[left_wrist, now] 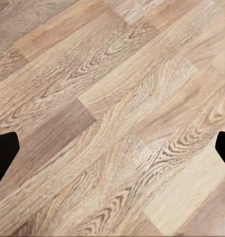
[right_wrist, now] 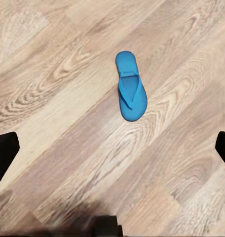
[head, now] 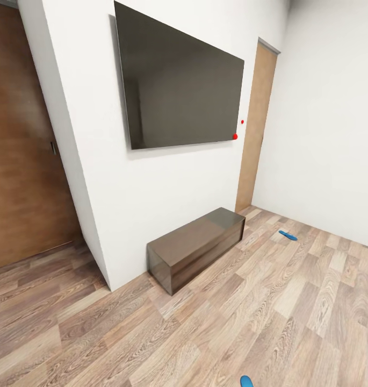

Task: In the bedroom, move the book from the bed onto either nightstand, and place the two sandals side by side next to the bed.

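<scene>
Both grippers spread wide over the plank floor (head: pixel 291 301), left gripper (left_wrist: pixel 112 148) above bare boards, right gripper (right_wrist: pixel 112 148) above a blue sandal (right_wrist: pixel 130 87) lying flat. Second sandal (head: pixel 287 235) on the floor near the doorway (head: pixel 256 129), beyond the low dark cabinet (head: pixel 197 247) against the wall under the wall-mounted screen (head: pixel 178 80).

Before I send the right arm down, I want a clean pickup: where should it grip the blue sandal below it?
Probably from straight above, jaws closing across the sandal's narrower heel end, clear of the straps. It lies flat, sole down, on the wood floor, so only its thin side edges offer purchase. The right gripper hangs open above it.
</scene>
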Tool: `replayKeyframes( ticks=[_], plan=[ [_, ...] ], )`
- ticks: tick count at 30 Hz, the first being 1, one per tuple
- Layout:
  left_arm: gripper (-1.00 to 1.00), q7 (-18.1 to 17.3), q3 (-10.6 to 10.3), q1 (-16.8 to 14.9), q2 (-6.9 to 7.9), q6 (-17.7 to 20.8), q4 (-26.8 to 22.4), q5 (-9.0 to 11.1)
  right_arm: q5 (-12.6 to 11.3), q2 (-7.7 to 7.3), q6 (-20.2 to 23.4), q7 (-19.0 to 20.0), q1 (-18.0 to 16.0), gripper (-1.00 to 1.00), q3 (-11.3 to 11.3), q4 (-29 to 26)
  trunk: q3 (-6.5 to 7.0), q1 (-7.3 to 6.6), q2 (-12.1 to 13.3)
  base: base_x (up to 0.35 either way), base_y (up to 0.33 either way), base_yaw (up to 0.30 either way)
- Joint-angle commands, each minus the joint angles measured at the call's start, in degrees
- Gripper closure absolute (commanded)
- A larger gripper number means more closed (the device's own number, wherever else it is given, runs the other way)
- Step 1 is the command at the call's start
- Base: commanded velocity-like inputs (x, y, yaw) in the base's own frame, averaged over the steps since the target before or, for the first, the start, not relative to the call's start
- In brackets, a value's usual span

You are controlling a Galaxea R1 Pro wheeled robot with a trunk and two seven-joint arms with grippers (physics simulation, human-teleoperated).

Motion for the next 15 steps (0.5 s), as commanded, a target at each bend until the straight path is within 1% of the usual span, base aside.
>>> replayKeyframes(
  ticks=[1,3,5,7,8,9,10,12,15],
  plan=[
    [-1.00,0.0,0.0,-1.5,-0.38,1.1,-0.1,0.3,0.0,-0.44,0.8,0.0,0.0,-1.00,-0.1,-2.3,-0.07,0.00,0.0,0.000,0.000,0.000],
    [-1.00,-0.1,0.0,-4.3,-0.75,3.6,-0.7,0.8,0.0,-0.91,3.7,-0.1,-0.3,-1.00,-0.1,-6.0,-0.07,0.00,0.0,0.000,0.000,0.000],
    [-1.00,-0.1,0.0,-5.6,-0.79,4.8,-1.1,1.6,0.0,-1.24,6.1,-0.5,-0.9,-1.00,-0.1,-7.8,-0.07,0.00,0.0,0.000,0.000,0.000],
    [-1.00,-0.2,0.0,-6.3,-0.78,5.3,-1.4,2.6,0.0,-2.02,7.7,-1.5,-2.4,-1.00,-0.2,-8.8,-0.07,0.00,0.0,0.000,0.000,0.000],
    [-1.00,-0.2,0.0,-6.6,-0.78,5.5,-1.4,3.1,-0.1,-2.85,8.3,-2.5,-3.6,-1.00,-0.2,-9.0,-0.07,0.00,0.0,0.000,0.000,0.000],
    [-1.00,-0.2,0.0,-6.7,-0.78,5.6,-1.4,3.3,-0.1,-3.26,8.5,-3.0,-4.1,-1.00,-0.2,-9.0,-0.07,0.00,0.0,0.000,0.000,0.000],
    [-1.00,-0.3,0.0,-6.9,-0.78,5.7,-1.5,3.8,-0.1,-4.47,9.3,-4.6,-5.3,-1.00,-0.2,-8.0,-0.07,0.00,0.0,0.000,0.000,0.000],
    [-1.00,-0.3,-0.1,-7.0,-0.83,5.7,-1.5,4.0,-0.2,-4.98,10.2,-5.3,-5.8,-1.00,-0.2,-6.0,-0.07,0.00,0.0,0.000,0.000,0.000],
    [-1.00,-0.3,-0.1,-7.0,-0.84,5.6,-1.4,4.1,-0.2,-5.23,10.6,-5.5,-6.0,-1.00,-0.3,-3.6,-0.07,0.00,0.0,0.000,0.000,0.000]
  ],
)
